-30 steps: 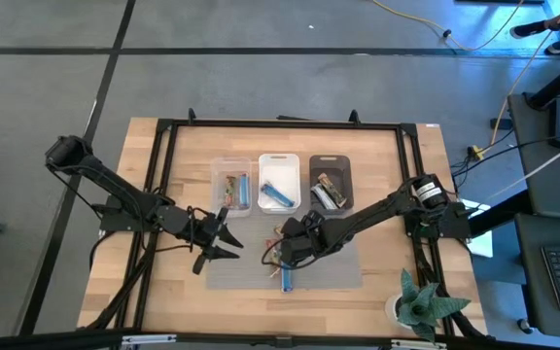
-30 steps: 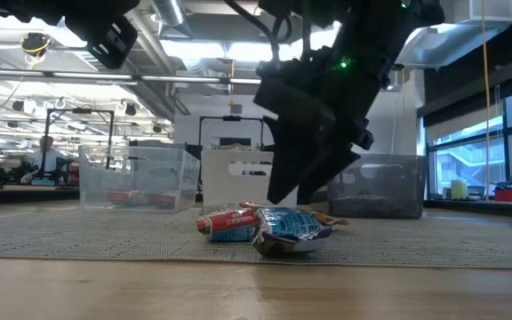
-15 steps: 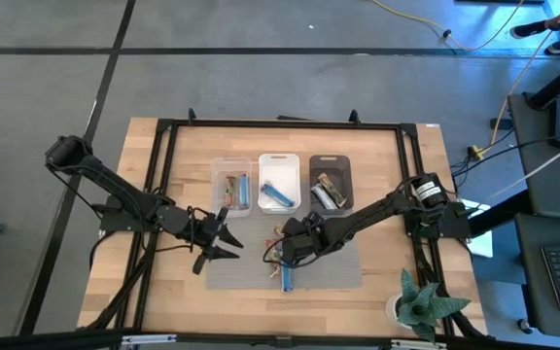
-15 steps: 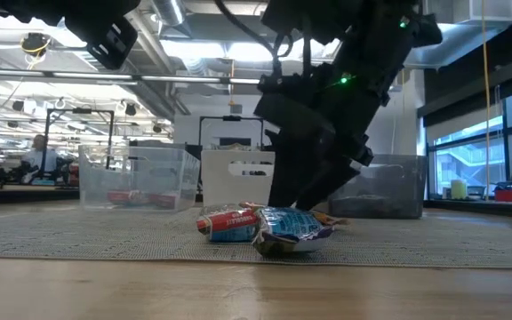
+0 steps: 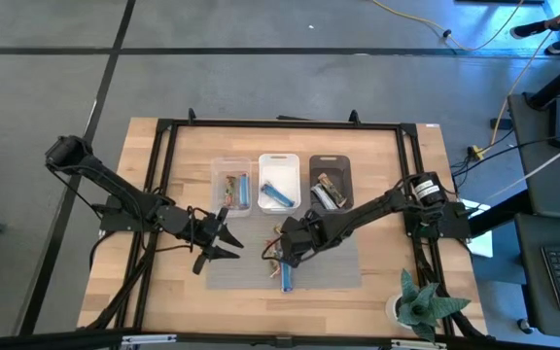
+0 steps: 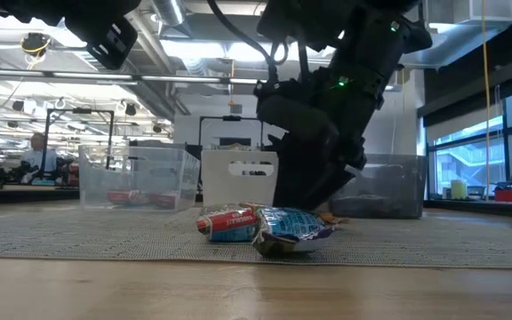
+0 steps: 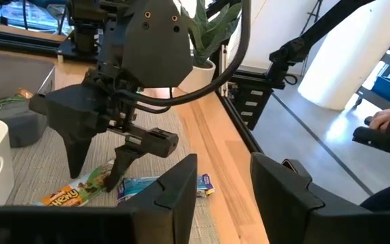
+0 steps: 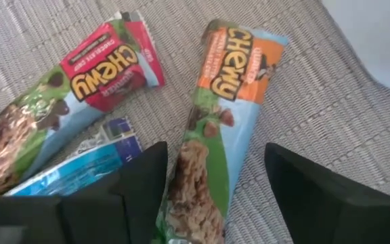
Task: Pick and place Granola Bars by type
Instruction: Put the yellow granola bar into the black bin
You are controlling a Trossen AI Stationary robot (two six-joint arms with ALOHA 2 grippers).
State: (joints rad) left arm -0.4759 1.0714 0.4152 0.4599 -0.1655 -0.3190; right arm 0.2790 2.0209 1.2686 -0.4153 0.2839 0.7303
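Observation:
On the grey mat [image 5: 338,272] lie an orange-green bar [image 8: 232,74], a red-green bar [image 8: 93,74] and a blue bar [image 8: 80,166], all flat and close together. My right gripper [image 8: 214,152] points steeply down over them, open. Its fingers stand on either side of the orange-green bar's lower half, and I see no touch. In the low view the red-green bar [image 6: 229,222] and blue bar [image 6: 293,226] lie in front of that gripper [image 6: 305,191]. My left gripper [image 5: 227,244] waits open above the left part of the mat, with nothing in it.
Three bins stand in a row behind the mat: a clear one [image 5: 231,187], a white one [image 5: 278,165] and a dark one [image 5: 331,163], each with bars inside. A black frame [image 5: 280,123] runs around the table. A potted plant [image 5: 421,301] stands at the near right corner.
My right gripper has come down a little toward the bars on the mat. The bars have stayed where they were.

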